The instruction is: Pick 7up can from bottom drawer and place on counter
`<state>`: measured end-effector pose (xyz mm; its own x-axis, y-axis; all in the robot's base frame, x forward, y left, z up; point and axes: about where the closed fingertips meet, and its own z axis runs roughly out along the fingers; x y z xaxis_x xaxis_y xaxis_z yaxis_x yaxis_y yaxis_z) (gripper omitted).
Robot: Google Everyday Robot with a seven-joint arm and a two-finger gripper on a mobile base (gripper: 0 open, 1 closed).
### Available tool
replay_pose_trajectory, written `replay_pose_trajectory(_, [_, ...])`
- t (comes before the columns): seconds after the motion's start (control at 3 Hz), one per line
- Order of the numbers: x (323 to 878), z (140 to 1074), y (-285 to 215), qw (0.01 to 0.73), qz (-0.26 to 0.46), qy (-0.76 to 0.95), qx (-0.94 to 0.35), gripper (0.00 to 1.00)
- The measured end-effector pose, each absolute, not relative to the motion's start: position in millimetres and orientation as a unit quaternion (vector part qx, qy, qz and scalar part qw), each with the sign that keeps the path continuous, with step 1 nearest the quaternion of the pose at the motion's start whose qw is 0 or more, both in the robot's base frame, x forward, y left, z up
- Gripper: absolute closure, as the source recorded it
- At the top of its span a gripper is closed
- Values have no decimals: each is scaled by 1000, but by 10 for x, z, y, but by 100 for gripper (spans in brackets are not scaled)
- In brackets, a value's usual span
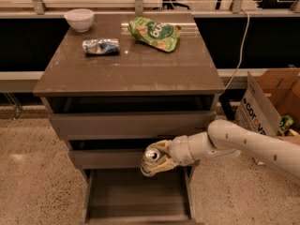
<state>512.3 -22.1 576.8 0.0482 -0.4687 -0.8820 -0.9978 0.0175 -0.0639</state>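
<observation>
Clamped tight in the jaws of the gripper [158,164] — the 7up can [151,156], up in the air over the open bottom drawer [136,198], just in front of the middle drawer [105,159]. Tipped a bit, maybe, with the shiny top facing up and out. Next, straight up and then back onto the counter [131,71] — high above the can.

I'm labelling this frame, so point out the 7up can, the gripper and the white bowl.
7up can [151,155]: camera view, on its shiny top.
gripper [154,160]: camera view, between the fingertips clamping the can, above the bottom drawer [136,196].
white bowl [78,22]: camera view, on its outer wall.
</observation>
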Motion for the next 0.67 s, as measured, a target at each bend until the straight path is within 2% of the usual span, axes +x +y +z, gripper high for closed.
replay_pose_trajectory(0.33, [4982, 6167, -93, 345, 345, 591, -642, 100])
replay_pose_trajectory(0.67, [4907, 6969, 21, 313, 310, 578, -687, 100])
